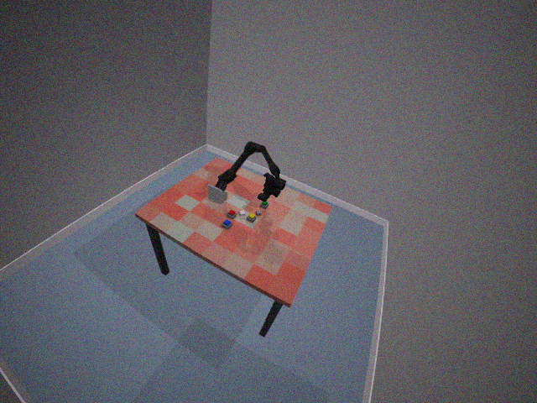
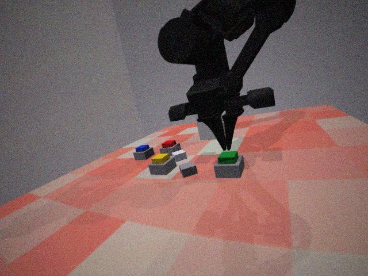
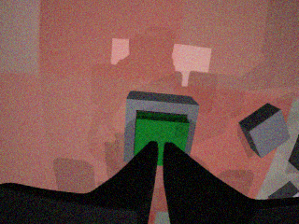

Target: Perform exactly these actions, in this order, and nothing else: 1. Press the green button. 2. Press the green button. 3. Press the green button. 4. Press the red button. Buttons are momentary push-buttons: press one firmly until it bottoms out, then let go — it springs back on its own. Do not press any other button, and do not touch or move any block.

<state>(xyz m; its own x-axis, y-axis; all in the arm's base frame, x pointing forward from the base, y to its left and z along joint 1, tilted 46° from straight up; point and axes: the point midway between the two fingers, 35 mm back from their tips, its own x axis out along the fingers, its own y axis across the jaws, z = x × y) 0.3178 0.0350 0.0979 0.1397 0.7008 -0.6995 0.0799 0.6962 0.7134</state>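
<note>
"Where is your tool?"

"My gripper [image 1: 261, 197] [image 2: 226, 149] [image 3: 160, 148] points down just over the green button [image 1: 264, 203] [image 2: 227, 156] [image 3: 161, 133], its fingers pressed together, near enough, with nothing between them."

"And further out?"

"The small gray block [image 1: 258, 212] [image 2: 188, 169] [image 3: 267, 133] lies near the green button. Beyond it are the yellow button [image 1: 251, 216] [image 2: 160, 158] and the white block [image 1: 242, 212] [image 2: 179, 155], then the red button [image 1: 232, 212] [image 2: 169, 144] and the blue button [image 1: 226, 222] [image 2: 142, 148]. All of them stand on the table [image 1: 273, 281] [image 2: 178, 204] [image 3: 70, 112]."

"How far along are you?"

"The green cap stands raised, so I'm not bottoming it out now. A sprung-back button keeps no count, so I can't say how many green presses are done. The red cap is up too; I judge that its press is still left, once green has had three."

"What can't you make out?"

"My fingertips cover the near part of the green cap in my wrist view, and red is outside it. From the top, everything is tiny and grainy."
</note>
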